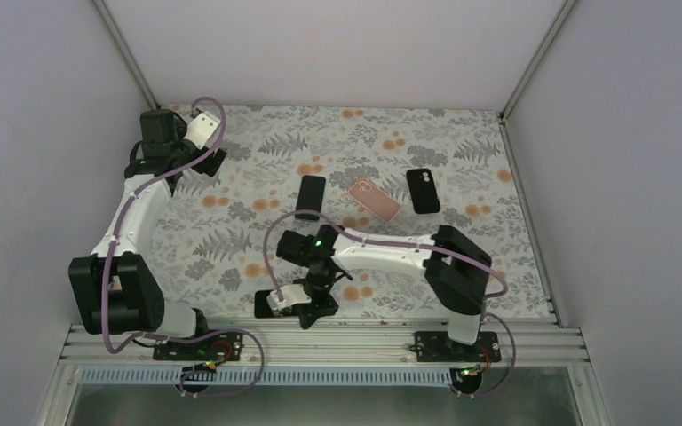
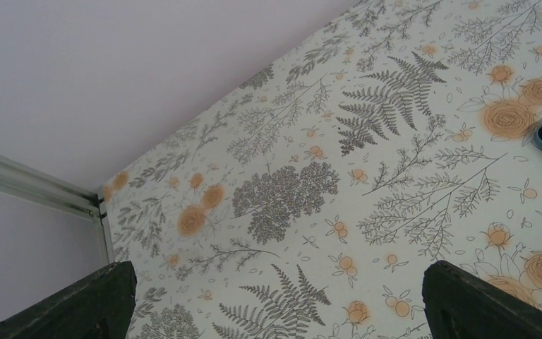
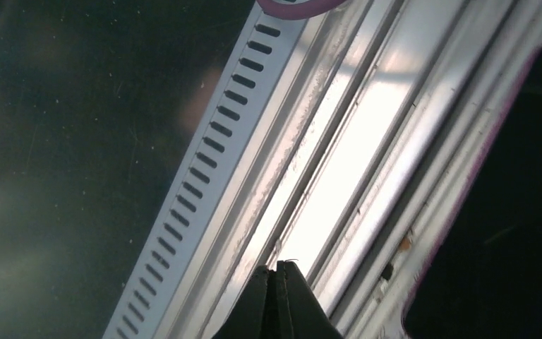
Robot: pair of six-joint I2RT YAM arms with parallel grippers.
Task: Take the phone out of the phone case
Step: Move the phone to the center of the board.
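Here, right gripper (image 3: 276, 270) over the near rail (image 3: 339, 162), fingers together, empty.
Left gripper (image 2: 276, 282) is spread wide, empty, beside the far corner (image 2: 106, 201).

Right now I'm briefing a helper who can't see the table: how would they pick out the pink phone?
On the far half of the floral table, three phones lie in a row. The pink phone is the middle one, lying at a slant; the left phone and right phone beside it are both black.

We worked in a robotics lab booth: plain white panels (image 1: 320, 44) on metal posts (image 1: 127, 58) walled a table with a flowered cloth (image 1: 257, 169). A left arm (image 1: 133, 213) and a right arm (image 1: 382, 253) were bolted to an aluminium rail (image 1: 320, 342).
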